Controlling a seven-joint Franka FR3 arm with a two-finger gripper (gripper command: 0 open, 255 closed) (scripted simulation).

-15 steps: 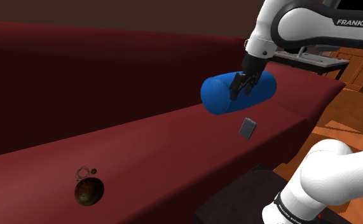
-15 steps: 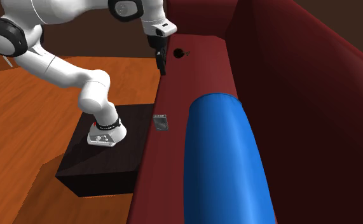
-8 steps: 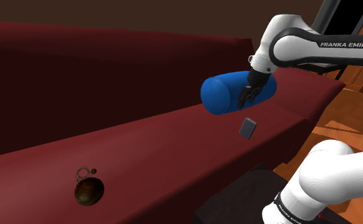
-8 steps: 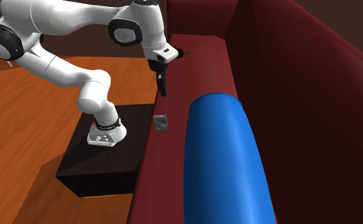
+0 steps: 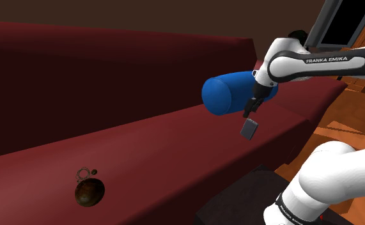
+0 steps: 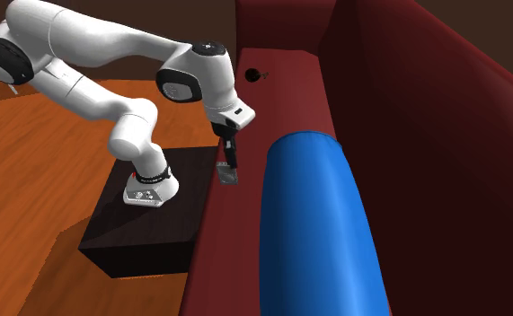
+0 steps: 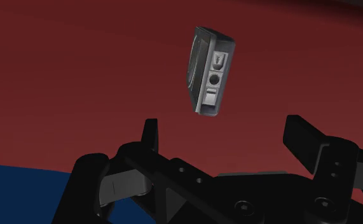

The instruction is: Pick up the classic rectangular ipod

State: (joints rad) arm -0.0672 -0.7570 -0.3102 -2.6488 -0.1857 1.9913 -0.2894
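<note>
The ipod (image 5: 249,128) is not picked up yet. It is a small grey slab on the seat of the dark red sofa (image 5: 142,147). In the shoulder view it sits right of the middle, just below the middle of the blue cushion (image 5: 222,96). The white arm (image 6: 110,45) reaches over from its black box (image 6: 146,229). The black jaws hang just above the ipod and point down at it. They are open wide and hold nothing. I think the big part is left to do: drop down around the ipod, close on it, and lift it.

The wrist view tells me the most about the jaws. There the two fingers (image 7: 149,137) stand well apart. The ipod lies past them, about in line with the gap, and touches neither. I can also see little sockets on its thin end.

In the shoulder view the jaws look like one dark stub at the ipod's upper edge, so I can't tell there if they touch.

The second exterior view shows the ipod near the middle of the picture, by the sofa's front edge and left of the long cushion. It also shows the wood floor (image 6: 30,179) on the left.

The shoulder view has a dark round thing (image 5: 89,192) with small rings at the lower left, well apart from the ipod.
</note>
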